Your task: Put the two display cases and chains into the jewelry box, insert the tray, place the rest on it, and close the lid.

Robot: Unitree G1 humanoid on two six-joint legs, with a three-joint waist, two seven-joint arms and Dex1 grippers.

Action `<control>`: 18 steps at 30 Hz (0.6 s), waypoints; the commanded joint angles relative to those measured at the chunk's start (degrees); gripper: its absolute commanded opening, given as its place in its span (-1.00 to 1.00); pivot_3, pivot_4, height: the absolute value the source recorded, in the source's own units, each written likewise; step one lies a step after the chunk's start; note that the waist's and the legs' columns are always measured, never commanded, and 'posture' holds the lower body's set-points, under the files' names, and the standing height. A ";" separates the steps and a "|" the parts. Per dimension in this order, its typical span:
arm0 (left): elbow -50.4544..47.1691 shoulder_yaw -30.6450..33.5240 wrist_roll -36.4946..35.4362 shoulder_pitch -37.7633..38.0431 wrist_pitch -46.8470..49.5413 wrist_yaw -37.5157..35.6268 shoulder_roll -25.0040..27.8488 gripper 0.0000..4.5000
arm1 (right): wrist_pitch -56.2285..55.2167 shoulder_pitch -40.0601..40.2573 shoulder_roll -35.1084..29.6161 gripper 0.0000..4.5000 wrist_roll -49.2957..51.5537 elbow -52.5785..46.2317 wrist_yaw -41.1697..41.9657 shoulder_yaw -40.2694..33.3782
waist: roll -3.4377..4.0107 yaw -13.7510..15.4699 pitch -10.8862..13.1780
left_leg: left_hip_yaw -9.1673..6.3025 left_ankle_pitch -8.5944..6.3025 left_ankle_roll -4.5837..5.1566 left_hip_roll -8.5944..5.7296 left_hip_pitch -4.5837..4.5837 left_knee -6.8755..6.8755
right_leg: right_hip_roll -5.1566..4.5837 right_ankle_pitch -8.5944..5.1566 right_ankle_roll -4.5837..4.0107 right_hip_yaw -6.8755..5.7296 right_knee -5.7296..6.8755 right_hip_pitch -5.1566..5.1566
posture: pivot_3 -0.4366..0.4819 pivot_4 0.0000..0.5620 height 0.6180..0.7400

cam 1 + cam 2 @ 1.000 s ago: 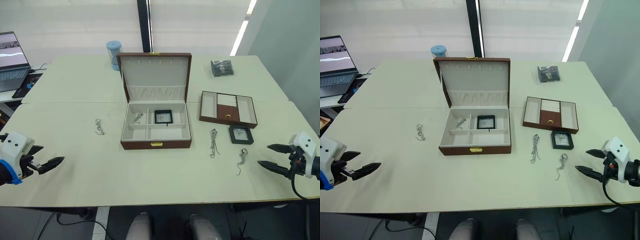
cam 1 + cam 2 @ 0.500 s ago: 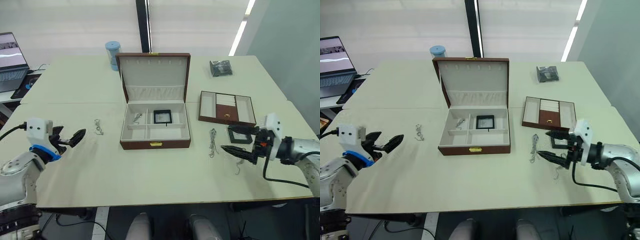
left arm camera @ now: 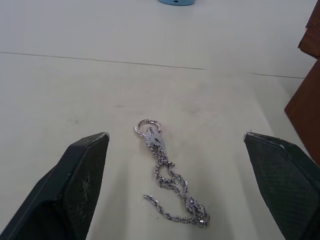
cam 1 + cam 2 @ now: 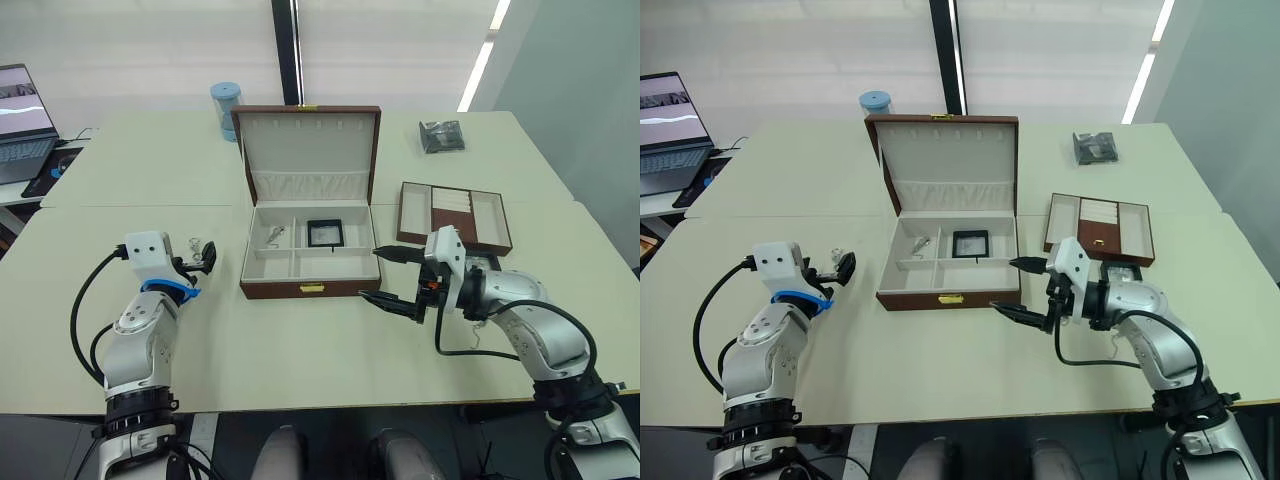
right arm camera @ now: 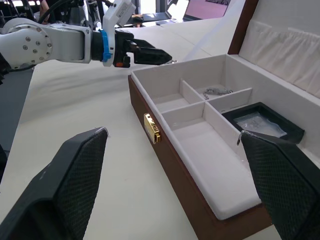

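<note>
Both my arms have swung inward, left gripper (image 3: 175, 190) wide open over the chain (image 3: 167, 177) left of the box (image 4: 310, 289), right gripper (image 4: 385, 276) wide at its near-right corner.

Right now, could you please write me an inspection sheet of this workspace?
Surface: cream table, seam across it.
Job's things: reddish-brown jewelry box open; one black-framed display case and one short silvery chain inside it; another chain on the table; brown tray outside.
Clutter: dark crinkly packet, blue cylinder.
Hands: left hand open around the table chain; right hand open at the box's corner.
Cables: black ones along both forearms.
Surroundings: laptop.
</note>
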 commanded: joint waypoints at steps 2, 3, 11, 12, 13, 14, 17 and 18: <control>3.85 -0.45 2.64 -2.62 -3.29 3.94 -0.02 0.98 | -1.17 -1.64 1.53 1.00 -0.46 -0.83 -0.99 0.32 | 0.00 -0.01 0.00 | 0.00 0.00 0.00 0.00 0.01 -0.01 | 0.00 0.00 0.00 0.00 0.00 0.00 | -0.05 -0.47 1.00; 5.20 -0.32 3.00 -3.21 -3.76 4.93 -0.22 0.98 | -0.97 -1.77 1.86 1.00 -0.41 -0.90 -1.16 0.37 | 0.00 -0.01 0.00 | 0.00 0.00 0.00 0.01 0.01 -0.01 | 0.00 0.00 0.00 -0.01 0.00 -0.01 | -0.05 -0.47 1.00; 14.81 -0.70 4.73 -8.95 -4.76 12.09 -2.93 0.98 | 0.06 -2.99 3.50 1.00 -0.27 -0.74 -2.43 0.77 | -0.02 0.09 -0.01 | -0.02 0.01 -0.01 -0.01 0.01 -0.01 | 0.00 0.00 0.00 -0.04 0.01 0.00 | -0.05 -0.47 1.00; 15.74 -0.68 4.73 -9.60 -4.43 12.92 -3.23 0.98 | 0.22 -2.98 3.56 1.00 -0.17 -0.94 -2.48 0.82 | -0.02 0.15 -0.01 | -0.05 0.02 -0.04 -0.01 0.01 -0.01 | 0.00 0.00 0.00 -0.05 0.01 0.00 | -0.05 -0.47 1.00; 16.63 -0.95 5.02 -10.16 -4.21 13.68 -3.46 0.98 | 0.39 -2.93 3.58 1.00 -0.08 -1.17 -2.52 0.85 | -0.02 0.17 -0.01 | -0.04 0.02 -0.04 -0.02 0.01 -0.01 | 0.00 0.00 0.00 -0.05 0.02 0.01 | -0.05 -0.47 1.00; 17.19 -1.14 5.16 -10.56 -4.08 14.20 -3.69 0.98 | 0.60 -2.87 3.58 1.00 0.05 -1.40 -2.55 0.85 | -0.02 0.17 -0.01 | -0.04 0.02 -0.04 -0.02 0.01 0.00 | -0.01 0.00 0.00 -0.05 0.02 0.02 | -0.05 -0.47 1.00; 17.79 -1.58 5.16 -10.93 -4.02 14.68 -4.26 0.98 | 1.14 -2.66 3.40 1.00 0.30 -2.05 -2.59 0.73 | -0.02 0.17 -0.02 | -0.04 0.03 -0.04 -0.03 0.02 0.00 | -0.01 0.00 0.00 -0.05 0.02 0.02 | -0.05 -0.47 1.00; 17.83 -1.71 5.09 -10.87 -3.94 14.69 -4.37 0.98 | 1.33 -2.60 3.33 1.00 0.35 -2.23 -2.59 0.66 | -0.02 0.17 -0.02 | -0.04 0.03 -0.05 -0.02 0.03 -0.01 | -0.01 0.00 0.00 -0.05 0.02 0.02 | -0.05 -0.47 1.00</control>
